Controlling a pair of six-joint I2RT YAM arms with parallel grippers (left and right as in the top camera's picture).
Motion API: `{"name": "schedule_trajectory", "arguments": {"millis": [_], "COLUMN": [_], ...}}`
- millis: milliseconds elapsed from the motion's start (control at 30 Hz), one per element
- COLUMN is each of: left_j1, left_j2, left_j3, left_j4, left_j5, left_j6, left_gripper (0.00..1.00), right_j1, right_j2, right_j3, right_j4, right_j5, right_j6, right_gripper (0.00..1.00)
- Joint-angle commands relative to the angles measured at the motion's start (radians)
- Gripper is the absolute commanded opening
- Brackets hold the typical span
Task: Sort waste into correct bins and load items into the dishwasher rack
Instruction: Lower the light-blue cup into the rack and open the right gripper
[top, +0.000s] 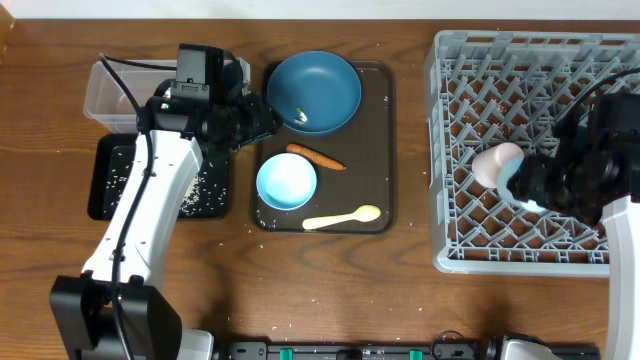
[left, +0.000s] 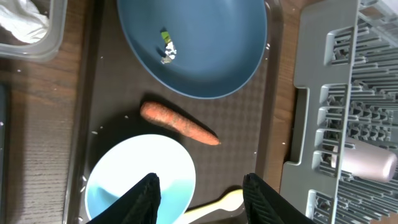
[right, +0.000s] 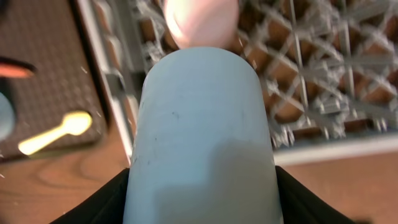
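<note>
Right gripper (right: 202, 208) clamps blue cup (right: 199, 124) beside pink cup (right: 200, 22); left gripper (left: 200, 199) gapes over bowl (left: 134, 171).

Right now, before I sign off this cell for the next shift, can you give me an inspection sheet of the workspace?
surface: wooden table, a few white specks on it.
job's things: dark blue plate with a wrapper scrap, carrot, light blue bowl and yellow spoon on the brown serving tray; tissue in the clear tub; rice grains in the black tray; white-pink cup in the rack.
clutter: nothing seen.
grippers: left gripper open, empty, above the bowl; right gripper shut on the small light blue cup, beside the white-pink cup.
cables: black cable crossing over the clear tub.
surroundings: nothing seen.
</note>
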Motion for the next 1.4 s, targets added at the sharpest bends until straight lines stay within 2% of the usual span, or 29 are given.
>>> {"name": "schedule_trajectory", "arguments": {"millis": [0,333,733,1367], "left_j1": [0.002,0.002,0.002,0.002], "left_j2": [0.001,0.001,0.001,0.001], "left_j3": [0.006,0.006,0.006,0.006], "left_j4": [-0.004,-0.005,-0.011,-0.014], "left_j5": [-0.03,-0.031,-0.031,-0.031], "left_j6": [0.013,0.013,0.013,0.013], "left_gripper": [0.46,0.46,0.46,0.46], "right_j1": [0.009,0.01,0.095,0.094], "right_j2": [-0.006,0.038,0.233,0.468], "right_j3": [0.01,0.01,-0.028,-0.079], "right_j4": [-0.037,-0.123,-0.118,-0.08], "right_j5": [0.068,0.097,0.116,0.119], "right_j6": [0.014,0.011,0.012,0.013], "right_gripper": [0.41,0.41,0.44,0.47]}}
